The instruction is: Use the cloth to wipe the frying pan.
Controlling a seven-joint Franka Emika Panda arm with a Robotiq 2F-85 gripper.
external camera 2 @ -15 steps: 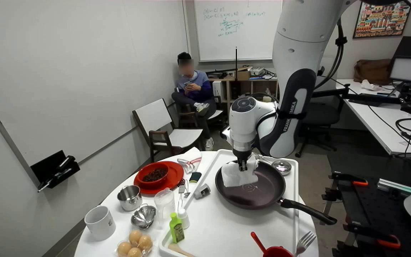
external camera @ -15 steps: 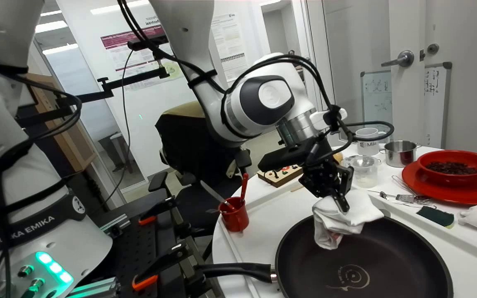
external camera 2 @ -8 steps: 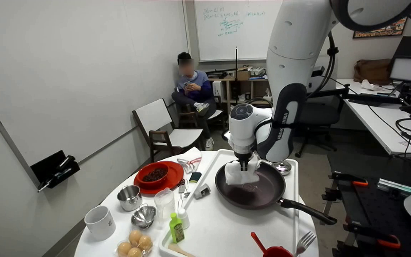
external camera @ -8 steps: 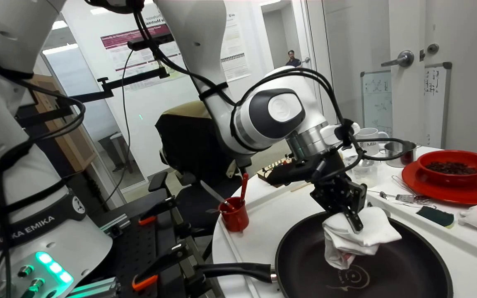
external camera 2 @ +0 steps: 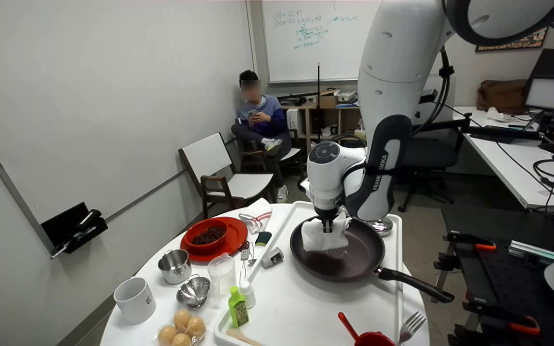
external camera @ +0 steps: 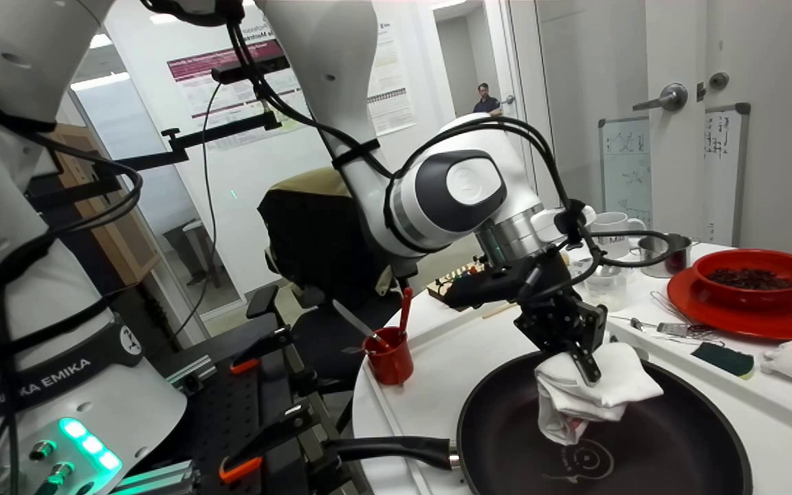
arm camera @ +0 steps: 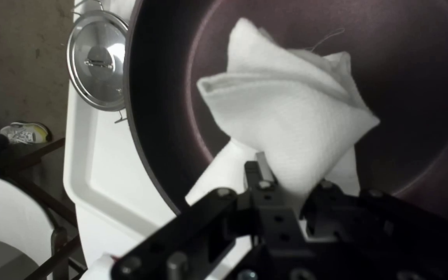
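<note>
Wrist view: gripper (arm camera: 292,179) clamped on cloth (arm camera: 290,120) over frying pan (arm camera: 410,89); both exterior views: dark pieces (external camera: 750,278) in red bowl (external camera: 757,298)

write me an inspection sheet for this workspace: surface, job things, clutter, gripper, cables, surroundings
Surface: white table, white tray on it
Job's things: frying pan on the tray, handle past the table's edge; white cloth over the pan, contact unclear
Clutter: red bowl on a red plate, white mug, green bottle
Gripper: jaws closed on the cloth
Cables: black, strapped along the arm
Surroundings: seated person; dark-shirted person in the background
</note>
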